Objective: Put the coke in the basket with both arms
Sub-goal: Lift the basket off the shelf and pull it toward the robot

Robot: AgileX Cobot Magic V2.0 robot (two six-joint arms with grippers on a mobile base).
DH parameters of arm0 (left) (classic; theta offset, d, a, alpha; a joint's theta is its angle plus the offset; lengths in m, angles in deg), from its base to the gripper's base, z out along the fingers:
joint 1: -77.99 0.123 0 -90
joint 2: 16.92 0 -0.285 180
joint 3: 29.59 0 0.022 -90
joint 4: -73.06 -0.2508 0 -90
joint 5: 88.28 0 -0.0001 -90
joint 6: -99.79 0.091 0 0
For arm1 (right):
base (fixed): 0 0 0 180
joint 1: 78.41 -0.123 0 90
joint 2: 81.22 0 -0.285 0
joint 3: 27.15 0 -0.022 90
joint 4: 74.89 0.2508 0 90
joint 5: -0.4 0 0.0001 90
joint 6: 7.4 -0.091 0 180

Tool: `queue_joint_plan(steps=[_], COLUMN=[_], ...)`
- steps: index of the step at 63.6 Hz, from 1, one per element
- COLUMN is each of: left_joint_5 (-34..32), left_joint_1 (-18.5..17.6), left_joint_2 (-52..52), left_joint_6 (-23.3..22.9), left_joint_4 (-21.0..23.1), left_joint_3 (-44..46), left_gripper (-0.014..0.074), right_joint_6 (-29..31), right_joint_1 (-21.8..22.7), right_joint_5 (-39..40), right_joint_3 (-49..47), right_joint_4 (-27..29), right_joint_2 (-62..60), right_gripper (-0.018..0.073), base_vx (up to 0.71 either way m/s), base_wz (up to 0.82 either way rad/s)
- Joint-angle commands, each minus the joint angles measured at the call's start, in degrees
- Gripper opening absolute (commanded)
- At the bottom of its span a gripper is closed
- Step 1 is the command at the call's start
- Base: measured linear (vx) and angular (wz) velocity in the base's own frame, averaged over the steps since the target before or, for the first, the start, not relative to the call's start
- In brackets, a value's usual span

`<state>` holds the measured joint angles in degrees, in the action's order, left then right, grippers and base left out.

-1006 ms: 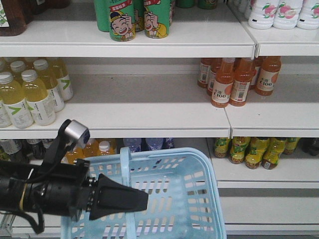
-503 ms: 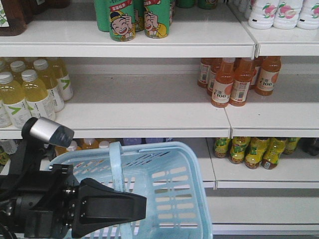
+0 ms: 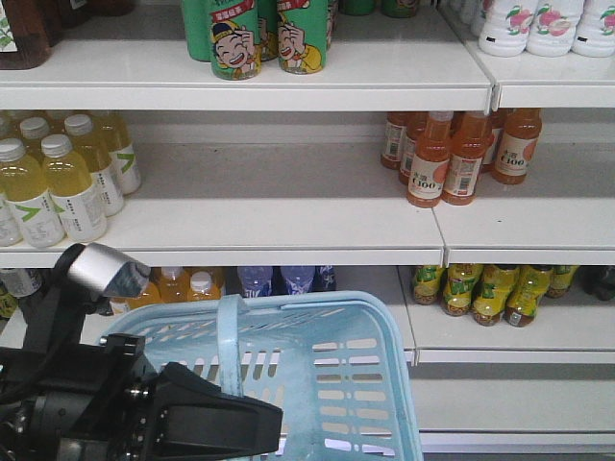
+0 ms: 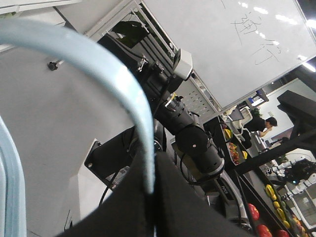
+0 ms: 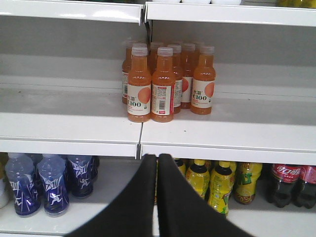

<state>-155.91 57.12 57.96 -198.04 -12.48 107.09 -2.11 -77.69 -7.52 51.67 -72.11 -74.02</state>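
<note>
Left gripper (image 3: 274,423) clamped on basket (image 3: 370,384) handle (image 3: 229,336), lower left. Right gripper (image 5: 157,165) pinched closed, empty; guessing it grabs coke next.

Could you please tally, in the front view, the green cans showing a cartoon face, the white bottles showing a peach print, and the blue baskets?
Green cartoon-face cans: 2
White peach-print bottles: 3
Light blue basket: 1
Total: 6

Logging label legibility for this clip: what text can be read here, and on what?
"C100" on the orange bottles.
Cola bottles, white script on red labels: too small to read.
Whiteboard handwriting: unreadable.
Green cans, print: blurred.
</note>
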Motion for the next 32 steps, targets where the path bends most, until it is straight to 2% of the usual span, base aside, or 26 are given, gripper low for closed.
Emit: queue_joint_plan(steps=[1, 32], left_joint_5=[-3.7, -3.7], left_joint_1=[-0.4, -0.4], left_joint_2=[-1.3, -1.3], left_joint_6=[0.4, 0.4], left_joint_4=[4.4, 4.4], left_joint_3=[1.4, 1.4], left_gripper=[-0.0008, -0.0008], right_joint_6=[0.3, 0.3], right_joint_1=[0.3, 0.3], right_joint_5=[4.2, 4.2], right_joint_3=[0.6, 0.6], right_joint_4=[-0.4, -0.4], right_joint_2=[-1.1, -1.1], right_gripper=[-0.0005, -0.0005], base_vx=[0.0, 0.0], base_wz=[0.0, 0.0])
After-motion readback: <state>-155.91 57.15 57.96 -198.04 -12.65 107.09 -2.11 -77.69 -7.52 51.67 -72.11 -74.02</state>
